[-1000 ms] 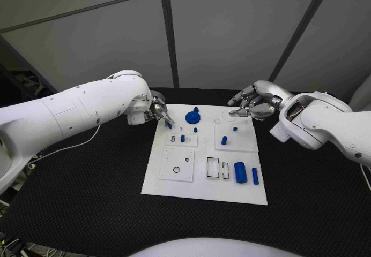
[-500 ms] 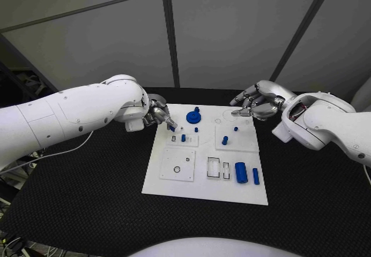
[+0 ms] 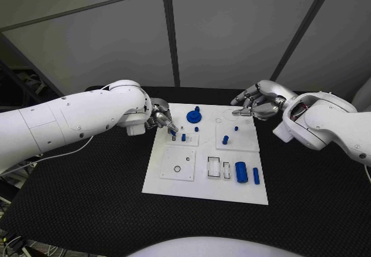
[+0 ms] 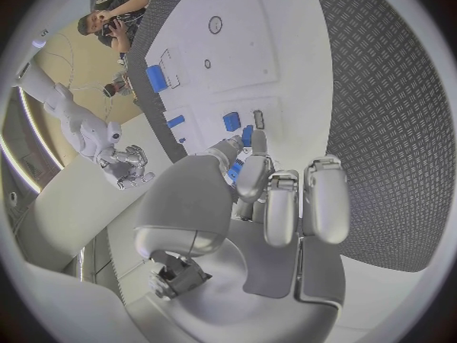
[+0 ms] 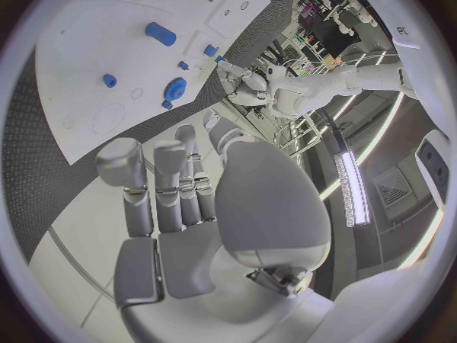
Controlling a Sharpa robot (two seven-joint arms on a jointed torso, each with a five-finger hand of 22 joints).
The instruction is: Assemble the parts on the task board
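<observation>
The white task board (image 3: 202,179) lies mid-table. My left hand (image 3: 160,120) hovers at its far left edge and pinches a small blue part (image 4: 233,171) between thumb and a finger, just above the small plate holding a blue peg (image 3: 183,137). A round blue knob (image 3: 193,116) and other pegs (image 3: 225,140) stand on the far half. A blue cylinder (image 3: 241,172) and a blue bar (image 3: 256,175) lie near the right edge. My right hand (image 3: 256,105) hangs over the far right corner, fingers loosely bent and holding nothing.
Black textured mat (image 3: 85,187) surrounds the board on all sides. Empty rectangular slots (image 3: 213,167) and a plate with a round hole (image 3: 177,168) sit on the near half. Grey wall panels stand behind the table.
My left hand has shifted a little right and nearer, carrying the blue part over the board's left edge toward the small plate. The right hand has barely moved.
</observation>
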